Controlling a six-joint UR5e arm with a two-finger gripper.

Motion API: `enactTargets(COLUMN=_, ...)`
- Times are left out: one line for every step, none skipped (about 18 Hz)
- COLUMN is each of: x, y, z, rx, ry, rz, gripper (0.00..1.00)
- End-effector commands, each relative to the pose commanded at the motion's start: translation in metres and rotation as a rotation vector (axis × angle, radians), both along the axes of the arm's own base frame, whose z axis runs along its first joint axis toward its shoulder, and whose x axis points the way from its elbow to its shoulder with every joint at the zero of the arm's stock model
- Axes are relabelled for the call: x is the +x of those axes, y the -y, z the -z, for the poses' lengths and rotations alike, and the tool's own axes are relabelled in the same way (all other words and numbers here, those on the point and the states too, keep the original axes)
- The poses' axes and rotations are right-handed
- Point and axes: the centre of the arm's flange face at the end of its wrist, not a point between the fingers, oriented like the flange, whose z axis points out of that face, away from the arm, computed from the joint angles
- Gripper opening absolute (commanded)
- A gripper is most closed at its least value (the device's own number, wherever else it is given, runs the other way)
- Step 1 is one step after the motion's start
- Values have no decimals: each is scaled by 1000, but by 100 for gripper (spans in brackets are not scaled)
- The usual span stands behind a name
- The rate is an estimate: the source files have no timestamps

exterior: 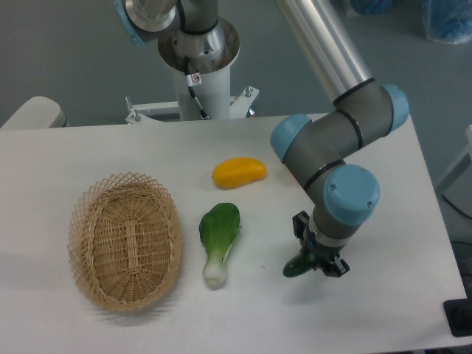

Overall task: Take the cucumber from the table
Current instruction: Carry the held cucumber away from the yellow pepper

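Observation:
The cucumber [297,266] is a small dark green glossy oblong at the right front of the white table [383,317]. Only its left end shows; the rest is hidden under my gripper [316,259]. The gripper points straight down from the arm's blue-capped wrist and its black fingers stand on both sides of the cucumber. The fingers look closed against it. The cucumber is held clear of the table.
A wicker basket [125,240] sits at the left. A bok choy [219,240] lies in the middle, a yellow fruit [239,172] behind it. The arm's base [199,66] stands at the back edge. The table's right edge is close to the gripper.

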Motion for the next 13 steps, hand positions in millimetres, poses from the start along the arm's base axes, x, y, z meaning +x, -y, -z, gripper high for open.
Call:
enactTargets(x=1, y=-1, z=1, rx=-4, ry=5, rz=2, gripper=10)
enactTargets(x=1, y=-1, z=1, rx=-4, ry=5, rz=2, gripper=10)
enactTargets(x=1, y=-1, z=0, rx=-4, ry=5, rz=2, gripper=10)
enactTargets(x=1, y=-1, z=0, rx=-4, ry=5, rz=2, gripper=10)
enactTargets(x=1, y=-1, z=2, rx=-4, ry=6, rz=3, gripper=10)
enactTargets(x=1, y=-1, z=1, rx=-2, ry=6, rz=3, gripper=10)
enactTargets(x=1, y=-1, z=2, rx=-4, ry=8, rz=11, gripper=10)
enactTargets(x=3, y=0, z=4, rx=-4, ry=12, rz=11, gripper=10)
enactTargets(x=3, y=1, z=4, rx=-6, ry=11, rz=12, gripper=10)
enactTargets(x=3, y=1, z=4, rx=-5, ry=10, rz=14, gripper=10)
enactTargets(x=4, y=0, z=4, rx=-5, ry=10, rz=15, gripper=10)
enactTargets(x=4, y=0, z=4, rx=-5, ry=10, rz=15, gripper=10)
enactTargets(x=4, y=0, z=4, rx=-5, ry=10, rz=15, gripper=10)
